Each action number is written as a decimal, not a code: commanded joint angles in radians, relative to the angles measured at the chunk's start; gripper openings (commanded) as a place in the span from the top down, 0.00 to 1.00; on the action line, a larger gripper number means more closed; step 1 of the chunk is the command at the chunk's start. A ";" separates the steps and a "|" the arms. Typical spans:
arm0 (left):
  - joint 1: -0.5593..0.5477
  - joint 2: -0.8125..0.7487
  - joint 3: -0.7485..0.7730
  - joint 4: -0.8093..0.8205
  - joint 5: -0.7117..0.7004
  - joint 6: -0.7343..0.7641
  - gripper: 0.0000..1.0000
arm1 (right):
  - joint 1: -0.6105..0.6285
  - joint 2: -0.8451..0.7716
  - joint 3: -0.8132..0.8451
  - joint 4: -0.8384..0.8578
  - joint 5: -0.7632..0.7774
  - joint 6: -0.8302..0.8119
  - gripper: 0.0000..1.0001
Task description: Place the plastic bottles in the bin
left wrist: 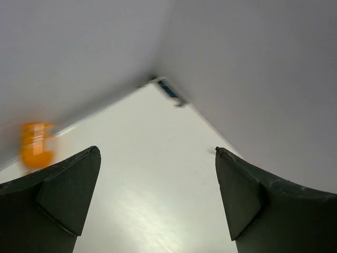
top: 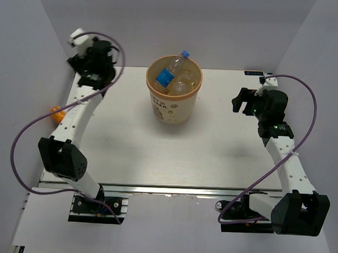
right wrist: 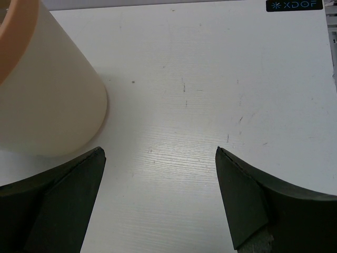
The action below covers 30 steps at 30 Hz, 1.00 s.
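The bin, a tan paper bucket with an orange rim, stands at the back middle of the table. Several plastic bottles lie in it; one with a blue cap and a blue label sticks up over the rim. My left gripper hangs open at the back left corner, nothing between its fingers. My right gripper is open over bare table to the right of the bin. A small orange bottle-like thing peeks out beside the left arm, off the table's left edge.
A blurred orange shape shows at the left of the left wrist view, near the table's edge. Grey walls close in the back and sides. A dark label marks the table's back right corner. The white table spreads in front of the bin.
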 commanded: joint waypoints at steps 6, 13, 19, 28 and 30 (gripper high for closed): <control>0.293 -0.133 -0.367 -0.138 0.107 -0.229 0.02 | -0.008 0.002 0.003 0.034 -0.007 0.027 0.11; 0.551 -0.100 -0.613 0.154 0.281 -0.115 0.02 | -0.010 0.029 0.010 0.032 0.001 0.025 0.11; 0.636 0.004 -0.656 0.286 0.232 -0.046 0.02 | -0.011 0.054 0.018 0.026 -0.011 0.035 0.11; 0.668 0.215 -0.560 0.326 0.291 -0.031 0.02 | -0.011 0.061 0.052 -0.020 -0.040 0.056 0.11; 0.682 0.293 -0.511 0.286 0.288 -0.052 0.03 | -0.011 0.051 0.053 -0.023 -0.025 0.054 0.11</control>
